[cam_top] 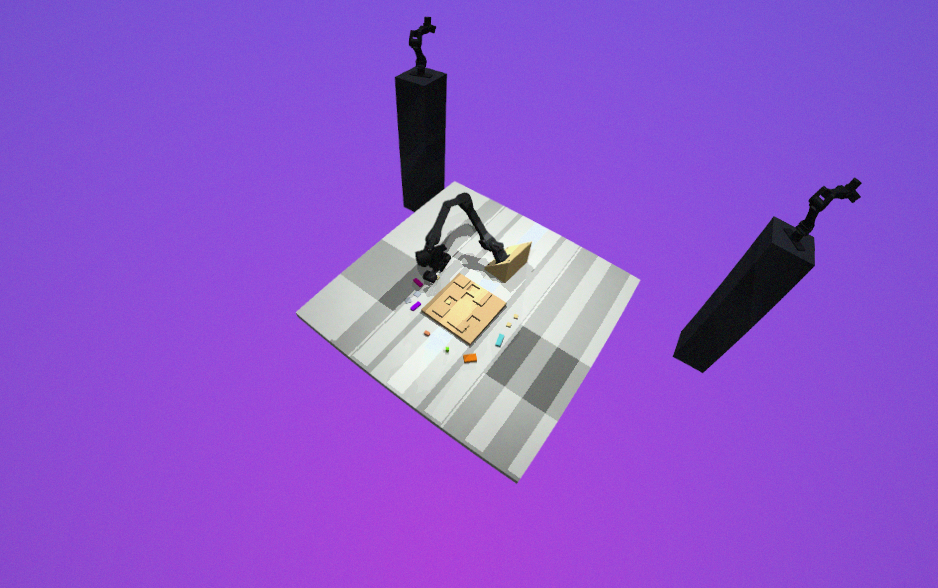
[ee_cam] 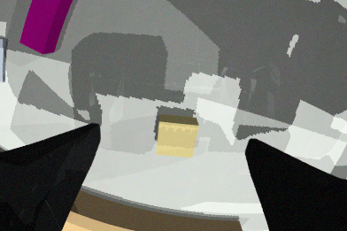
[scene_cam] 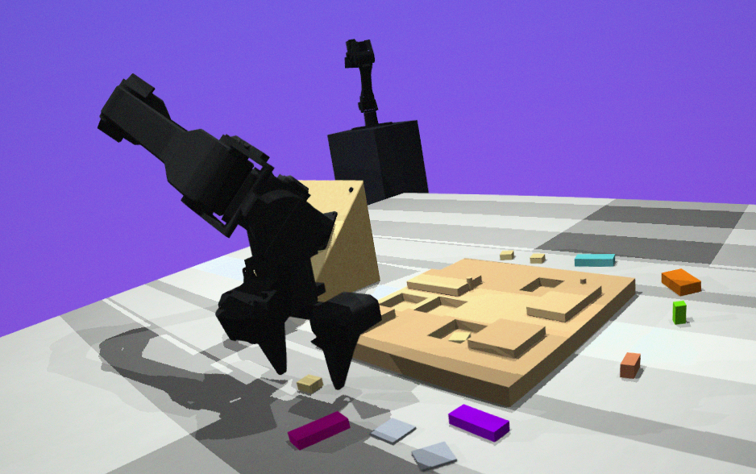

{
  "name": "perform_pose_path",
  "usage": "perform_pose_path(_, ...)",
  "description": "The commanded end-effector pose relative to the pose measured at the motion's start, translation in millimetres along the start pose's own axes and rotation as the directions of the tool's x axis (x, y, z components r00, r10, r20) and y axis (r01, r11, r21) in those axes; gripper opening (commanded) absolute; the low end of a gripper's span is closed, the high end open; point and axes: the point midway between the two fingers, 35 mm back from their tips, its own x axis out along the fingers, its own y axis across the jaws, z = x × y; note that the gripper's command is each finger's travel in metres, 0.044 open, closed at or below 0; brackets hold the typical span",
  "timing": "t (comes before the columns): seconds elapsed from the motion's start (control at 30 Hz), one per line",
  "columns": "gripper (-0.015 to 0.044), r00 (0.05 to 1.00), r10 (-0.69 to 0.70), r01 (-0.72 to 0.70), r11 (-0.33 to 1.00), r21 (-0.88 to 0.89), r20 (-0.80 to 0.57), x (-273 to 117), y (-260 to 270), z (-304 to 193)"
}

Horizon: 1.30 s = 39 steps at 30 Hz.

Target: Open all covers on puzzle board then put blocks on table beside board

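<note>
My gripper [scene_cam: 309,380] [ee_cam: 175,141] is open, its fingertips low over the table on either side of a small pale-yellow block [scene_cam: 309,384] [ee_cam: 177,142]. The block rests on the table beside the board, not gripped. The wooden puzzle board [cam_top: 464,310] [scene_cam: 457,358] has raised covers; in the exterior view one cover [scene_cam: 508,334] stands beside an open well with a pale block [scene_cam: 459,336] inside. Another cover [scene_cam: 567,305] and a far cover [scene_cam: 437,284] show too; a fourth is partly hidden behind the gripper. The other visible wells look empty. Two pale blocks [scene_cam: 506,255] [scene_cam: 537,257] lie beyond the board.
A magenta bar [scene_cam: 318,430] [ee_cam: 50,15], two grey tiles [scene_cam: 392,430] [scene_cam: 434,455] and a purple bar [scene_cam: 478,422] lie near the gripper. Brown [scene_cam: 630,365], green [scene_cam: 679,312], orange [scene_cam: 680,281] and cyan [scene_cam: 594,259] pieces lie around the board. A tan wedge [cam_top: 511,264] stands behind.
</note>
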Motion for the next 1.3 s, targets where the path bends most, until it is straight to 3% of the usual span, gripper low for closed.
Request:
perform_pose_path(0.0, 0.0440, 1.000, 0.003, -0.003, 1.000, 0.004, 0.001, -8.9, 1.7, 0.4)
perform_pose_path(0.73, 0.0440, 1.000, 0.005, -0.005, 1.000, -0.002, -0.001, -73.1, 0.0, -0.6)
perform_pose_path(1.27, 0.0020, 1.000, 0.010, -0.011, 0.995, -0.098, -0.015, -73.8, 61.5, -52.4)
